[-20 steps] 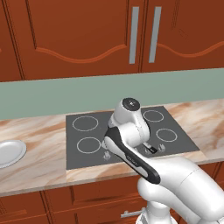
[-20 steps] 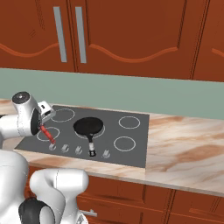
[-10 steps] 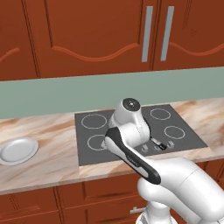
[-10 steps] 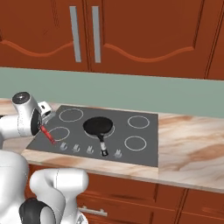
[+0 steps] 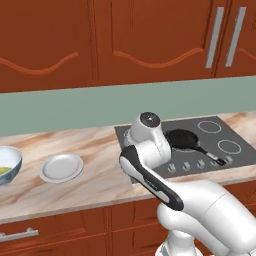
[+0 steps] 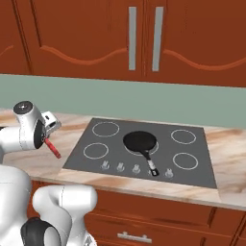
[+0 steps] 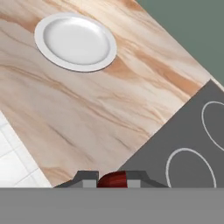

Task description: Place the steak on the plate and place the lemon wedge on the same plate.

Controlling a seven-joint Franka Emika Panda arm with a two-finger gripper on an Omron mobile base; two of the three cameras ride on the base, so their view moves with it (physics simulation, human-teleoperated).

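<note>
My gripper (image 7: 112,178) is shut on the steak (image 7: 112,180), a dark red piece between the fingertips. In the right base view the steak (image 6: 53,148) hangs as a red strip under the gripper (image 6: 48,139), above the counter just left of the cooktop. The white plate (image 7: 75,41) lies bare on the marble counter, ahead of the hand and apart from it. In the left base view the plate (image 5: 61,167) sits left of the arm. Something yellow-green, likely the lemon wedge (image 5: 3,171), lies in the pale blue bowl (image 5: 11,159) at the far left.
A black frying pan (image 6: 140,141) stands on the dark cooktop (image 6: 96,153) right of the arm, its handle toward the front. Wooden cabinets hang above a green backsplash. Marble counter (image 5: 95,150) runs between cooktop and plate.
The whole picture has shifted right as the base drove left. The plate has come fully into view and the bowl has appeared. The gripper stays shut on the steak.
</note>
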